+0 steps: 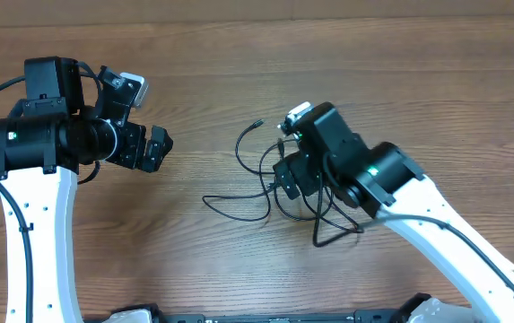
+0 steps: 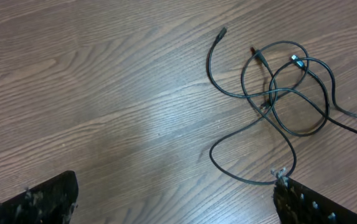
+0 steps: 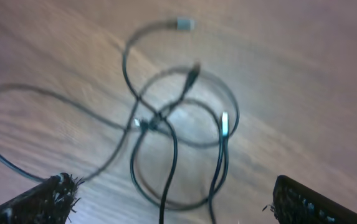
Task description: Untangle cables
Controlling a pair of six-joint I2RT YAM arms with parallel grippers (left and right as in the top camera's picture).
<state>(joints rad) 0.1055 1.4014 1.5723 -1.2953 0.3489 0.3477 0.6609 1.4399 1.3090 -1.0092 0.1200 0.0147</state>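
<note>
Wood-grain table (image 1: 239, 54) bears tangled cables (image 2: 266, 94); left tool (image 1: 160, 146) and right tool (image 1: 283, 179) gape empty.

A brown wood-grain table (image 1: 239, 54) with light glare spans every view.

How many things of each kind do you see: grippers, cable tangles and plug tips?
Grippers: 2 (left gripper, right gripper)
Cable tangles: 1; the number of separate cords cannot be told
Plug tips showing: 4
Total: 7
</note>
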